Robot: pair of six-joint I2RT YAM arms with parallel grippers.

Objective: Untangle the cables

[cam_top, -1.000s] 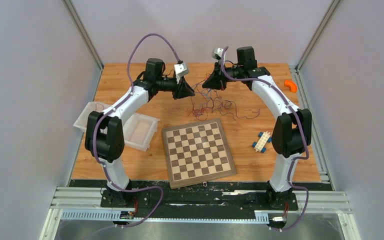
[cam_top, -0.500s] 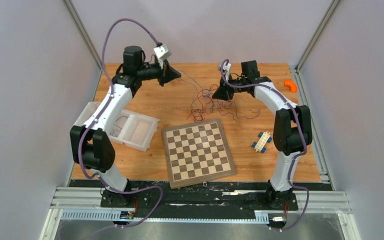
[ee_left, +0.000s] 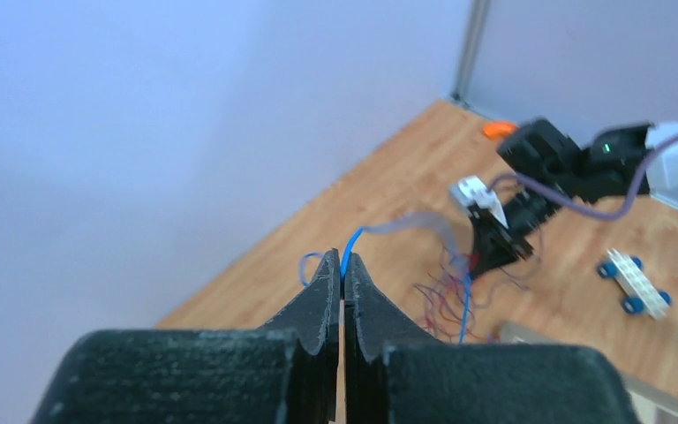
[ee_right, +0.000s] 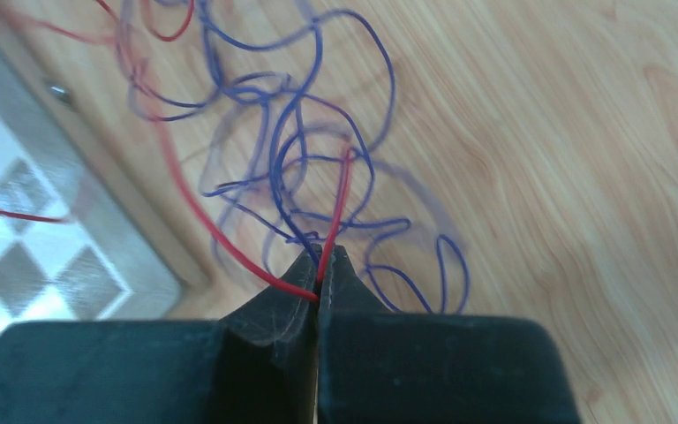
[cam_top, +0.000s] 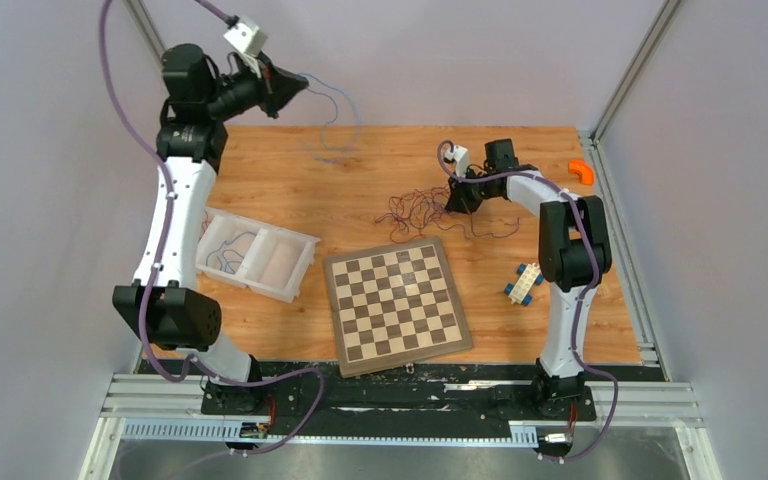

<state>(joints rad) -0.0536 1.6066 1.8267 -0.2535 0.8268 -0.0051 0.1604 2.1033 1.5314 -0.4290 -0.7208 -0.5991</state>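
Cables (cam_top: 410,208): blue strand (ee_left: 350,243) clamped between left fingers (ee_left: 320,300) aloft, red strand (ee_right: 341,199) between right fingers (ee_right: 346,284).

left arm hose (cam_top: 101,35): cut off at top edge | cables (cam_top: 415,208): strands too thin to trace

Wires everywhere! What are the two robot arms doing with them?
They are untangling them. The left hand, raised high at the back, pinches a blue wire that dangles from it. The right hand, low down, pinches a red wire in the tangle by the chessboard's far edge.
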